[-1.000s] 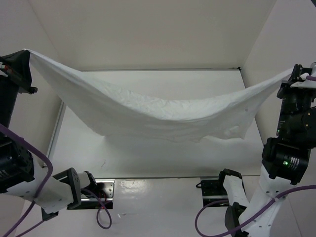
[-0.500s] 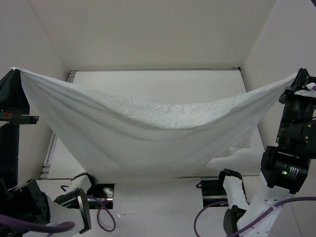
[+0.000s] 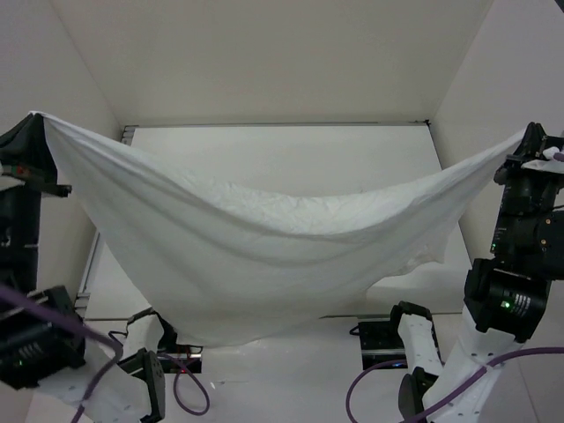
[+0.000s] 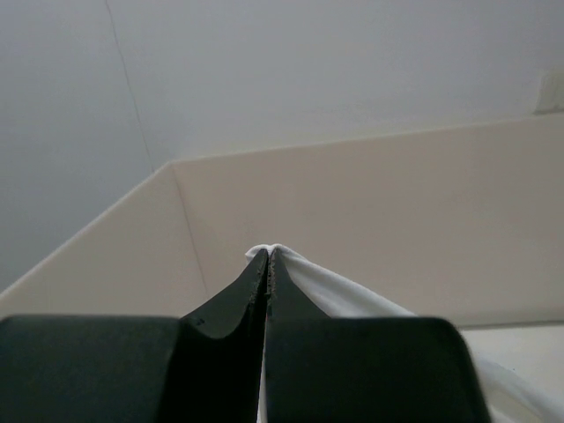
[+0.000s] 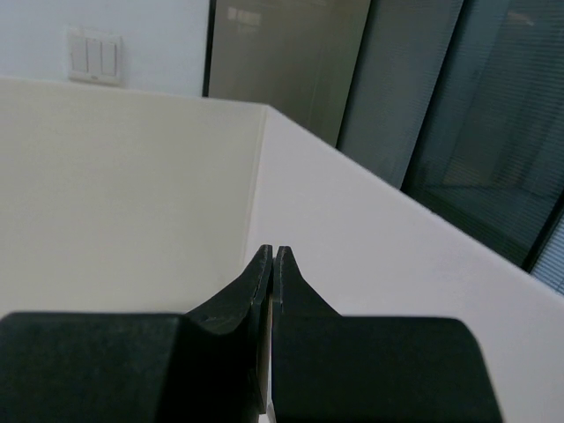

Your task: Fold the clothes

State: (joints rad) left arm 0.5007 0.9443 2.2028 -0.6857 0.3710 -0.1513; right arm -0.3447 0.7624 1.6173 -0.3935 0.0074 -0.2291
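The clothes (image 3: 264, 247), one wrinkled white garment, hang spread in the air between both grippers and sag in the middle, with the lower edge draping over the table's near left part. My left gripper (image 3: 37, 123) is raised at the far left and shut on one corner; in the left wrist view the clothes (image 4: 352, 295) poke out past the tips of that gripper (image 4: 269, 253). Raised at the far right, my right gripper (image 3: 526, 145) is shut on the opposite corner. In the right wrist view that gripper (image 5: 273, 253) shows only a pale sliver between its pressed fingers.
The white table (image 3: 291, 150) sits inside tall white walls on the left, back and right. The arm bases (image 3: 410, 339) and purple cables (image 3: 189, 388) lie at the near edge under the hanging cloth.
The left gripper has swung outward and slightly lower, and the cloth now hangs deeper, reaching the near edge of the table. The right gripper has hardly moved.
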